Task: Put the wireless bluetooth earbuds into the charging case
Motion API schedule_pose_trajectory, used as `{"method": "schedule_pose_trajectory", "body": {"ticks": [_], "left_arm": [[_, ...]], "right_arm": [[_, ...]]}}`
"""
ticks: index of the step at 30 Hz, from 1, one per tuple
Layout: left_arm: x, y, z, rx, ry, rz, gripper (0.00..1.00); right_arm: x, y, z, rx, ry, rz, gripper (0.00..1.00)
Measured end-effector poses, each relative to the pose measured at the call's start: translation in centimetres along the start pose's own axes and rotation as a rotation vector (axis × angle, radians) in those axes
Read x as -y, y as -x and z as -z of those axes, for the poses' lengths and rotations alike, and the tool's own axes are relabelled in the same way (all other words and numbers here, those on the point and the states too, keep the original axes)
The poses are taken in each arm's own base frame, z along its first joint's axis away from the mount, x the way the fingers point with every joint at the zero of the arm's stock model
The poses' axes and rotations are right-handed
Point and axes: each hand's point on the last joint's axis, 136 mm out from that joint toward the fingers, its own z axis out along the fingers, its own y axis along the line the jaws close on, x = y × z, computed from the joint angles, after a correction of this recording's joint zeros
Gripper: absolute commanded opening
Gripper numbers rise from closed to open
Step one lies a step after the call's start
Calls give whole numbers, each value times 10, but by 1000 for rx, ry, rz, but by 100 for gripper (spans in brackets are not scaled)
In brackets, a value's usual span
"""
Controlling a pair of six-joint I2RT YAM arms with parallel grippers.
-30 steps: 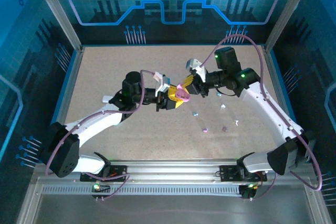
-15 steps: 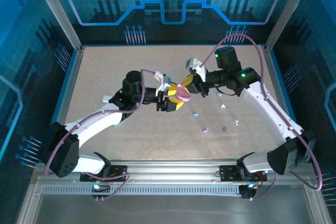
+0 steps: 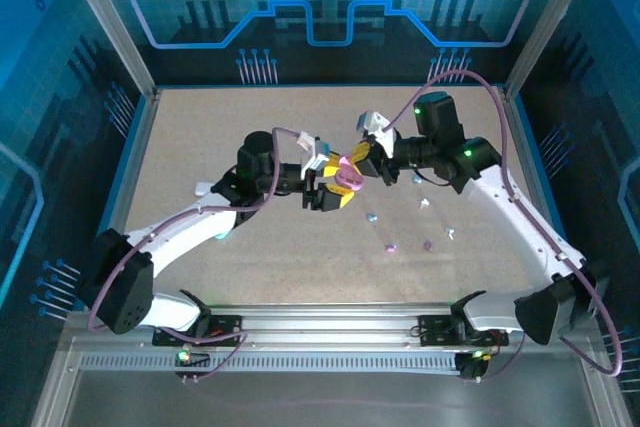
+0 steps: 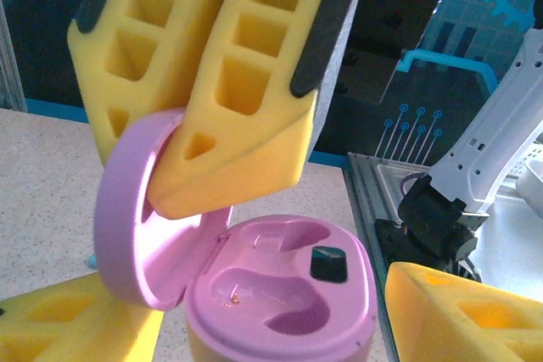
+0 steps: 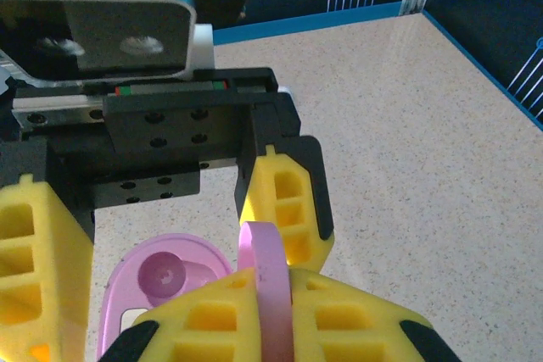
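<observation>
Over the speckled bench [image 3: 220, 127], my right tool [image 5: 271, 311] pinched the open pink case [image 4: 280, 290] by its lid. My left tool [image 4: 263, 328] stood spread around its base. The earbuds [image 3: 391, 246] lay loose to the right of both tools, but the next step was probably for the left tool to close on the base and the right to let go of the lid.

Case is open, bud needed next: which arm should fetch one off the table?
Right, probably: the left claw is open around the base and can hold the case, while the right claw is shut on the lid of the pink case but can let go. The earbuds lie nearby.
</observation>
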Motion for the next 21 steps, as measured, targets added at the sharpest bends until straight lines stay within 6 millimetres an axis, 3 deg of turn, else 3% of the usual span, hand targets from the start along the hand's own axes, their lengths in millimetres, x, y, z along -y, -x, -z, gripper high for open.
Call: {"method": "schedule_pose_trajectory", "body": {"ticks": [6, 21], "left_arm": [[-2, -1, -2, -8, 6, 10, 63], [-3, 2, -4, -6, 5, 7, 64]], "right_arm": [[3, 4, 3, 14, -29, 19, 6], [3, 1, 0, 4, -48, 28, 6]]}}
